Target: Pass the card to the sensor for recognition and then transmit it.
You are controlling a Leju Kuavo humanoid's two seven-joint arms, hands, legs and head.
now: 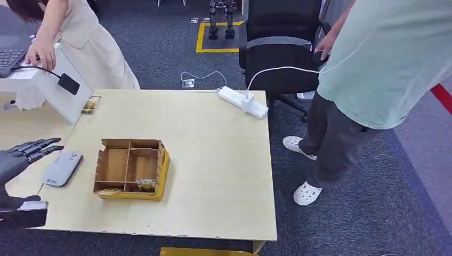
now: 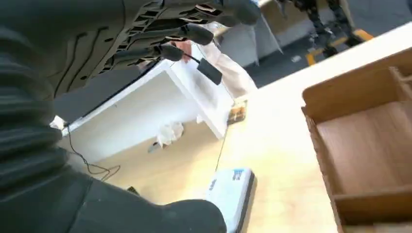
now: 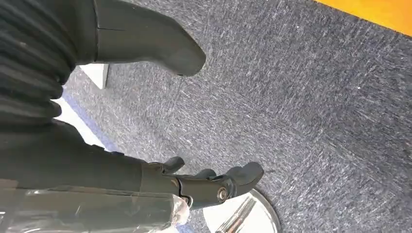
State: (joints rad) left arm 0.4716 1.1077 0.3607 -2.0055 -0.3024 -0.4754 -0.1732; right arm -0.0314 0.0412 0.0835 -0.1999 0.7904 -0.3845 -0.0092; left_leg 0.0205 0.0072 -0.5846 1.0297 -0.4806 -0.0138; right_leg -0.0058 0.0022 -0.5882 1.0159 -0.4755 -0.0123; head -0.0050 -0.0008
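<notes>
The grey card sensor [image 1: 62, 168] lies flat near the table's left edge. My left hand [image 1: 21, 154] hovers just left of it, fingers spread and holding nothing. In the left wrist view that hand [image 2: 145, 43] stretches above the sensor [image 2: 231, 194]. A cardboard divider box [image 1: 162, 170] stands mid-table, with small cards [image 1: 145, 184] in its front compartments. More cards [image 1: 91, 104] lie by a white stand. My right hand [image 3: 214, 184] hangs over grey carpet with nothing in it, thumb apart from the fingers.
A white stand [image 1: 64, 96] with a black cable is at the table's back left, where a person rests a hand. A power strip [image 1: 242, 101] lies at the far edge. Another person [image 1: 362, 80] stands right of the table, beside a black chair [image 1: 280, 48].
</notes>
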